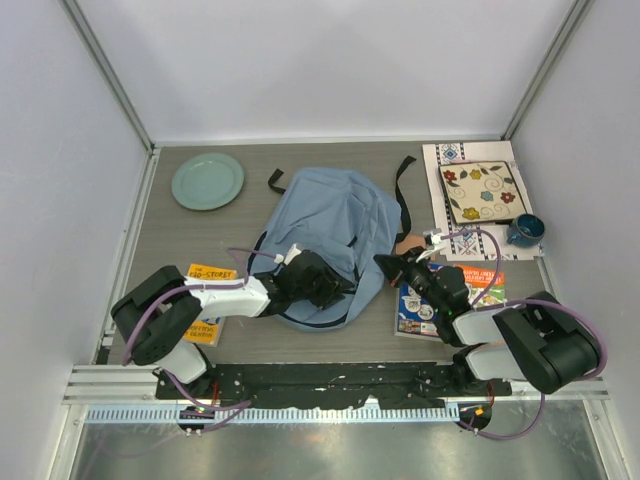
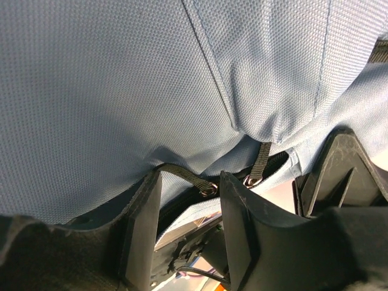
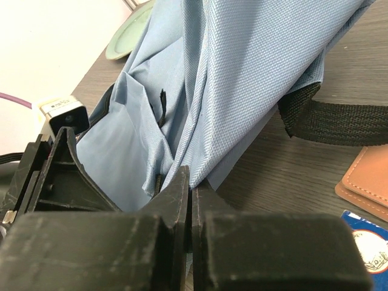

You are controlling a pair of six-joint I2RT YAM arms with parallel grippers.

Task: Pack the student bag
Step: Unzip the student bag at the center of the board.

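Left claw [image 1: 318, 280] and right claw [image 1: 385, 263] meet at the near edge of the student bag [image 1: 330, 210] in the overhead view, 1 on each side of its mouth. The bag lies flat on the bench [image 1: 200, 235], stretching away beyond both claws.

From the left wrist, the left claw [image 2: 191, 177] stands partly open and grips nothing. A zipper pull [image 2: 208, 188] lies in its gap, with blue fabric above.

From the right wrist, the right claw [image 3: 189, 194] is fully closed on a thin fold of bag fabric. That pinch looks shallow, so a hard lift could let the cloth slide out. If the left claw closes off-line, it may trap fabric instead of the pull and jam the zipper.
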